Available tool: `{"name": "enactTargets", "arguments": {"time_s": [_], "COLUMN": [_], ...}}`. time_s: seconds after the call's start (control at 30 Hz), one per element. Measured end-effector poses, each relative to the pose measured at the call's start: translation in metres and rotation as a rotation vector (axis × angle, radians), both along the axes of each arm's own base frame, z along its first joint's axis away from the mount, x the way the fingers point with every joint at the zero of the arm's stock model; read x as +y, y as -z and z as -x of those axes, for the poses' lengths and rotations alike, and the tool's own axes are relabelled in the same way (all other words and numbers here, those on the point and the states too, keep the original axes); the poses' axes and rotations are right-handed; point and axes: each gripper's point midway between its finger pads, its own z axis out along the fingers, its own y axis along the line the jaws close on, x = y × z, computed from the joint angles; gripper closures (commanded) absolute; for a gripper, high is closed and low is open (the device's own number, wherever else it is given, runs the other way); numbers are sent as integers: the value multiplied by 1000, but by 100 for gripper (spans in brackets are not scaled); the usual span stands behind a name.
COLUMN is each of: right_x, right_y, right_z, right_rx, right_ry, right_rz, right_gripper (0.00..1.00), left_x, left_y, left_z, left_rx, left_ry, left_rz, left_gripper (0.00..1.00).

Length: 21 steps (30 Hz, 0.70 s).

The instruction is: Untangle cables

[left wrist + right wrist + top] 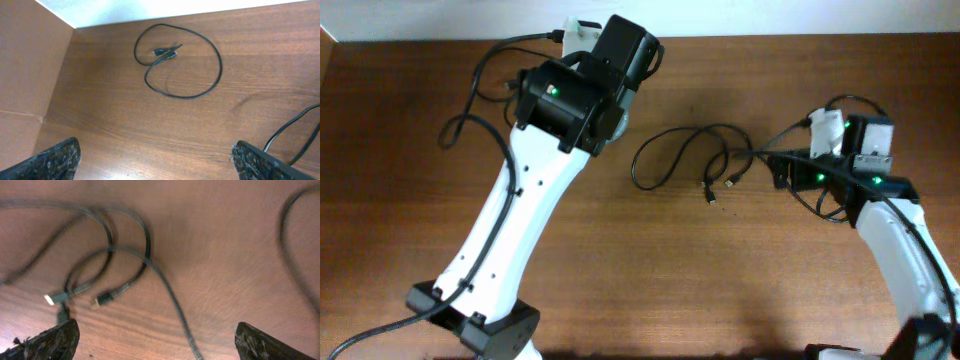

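Fingers [55, 160] of left gripper [156, 162] and right gripper [156, 342] stand wide, empty. Thin black metal-tipped cables [148, 242] lie crossed at 9 o'clock from the right gripper. Separating seems in hand; next, I judge, one plug end [50, 299] needs pinching.

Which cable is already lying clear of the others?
The single loop in the left wrist view, nothing touching it; the other cables cross each other.

A thin black cable [220, 60] lies in a loose loop on the counter [125, 125], upper middle; the gripper [155, 162] gapes wide, fingertips at the lower corners.
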Motion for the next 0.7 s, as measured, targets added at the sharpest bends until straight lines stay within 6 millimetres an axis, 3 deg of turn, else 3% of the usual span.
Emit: {"name": "enactTargets", "arguments": {"time_s": [0.1, 0.33, 0.6, 0.7], "right_x": [2, 7, 12, 11], "right_y": [41, 59, 95, 101], "right_z": [12, 8, 11, 13], "right_rx": [97, 123, 201, 213], "right_ry": [-4, -24, -53, -61], "right_rz": [-15, -26, -24, -14], "right_gripper": [2, 1, 0, 13], "left_x": [4, 12, 15, 16], "left_y": [-13, -43, -48, -49], "left_z": [6, 19, 22, 22], "left_rx": [-34, -124, -140, -143], "left_ry": [-1, 1, -4, -9], "left_rz": [19, 67, 66, 59], "left_gripper": [1, 1, 1, 1]}}
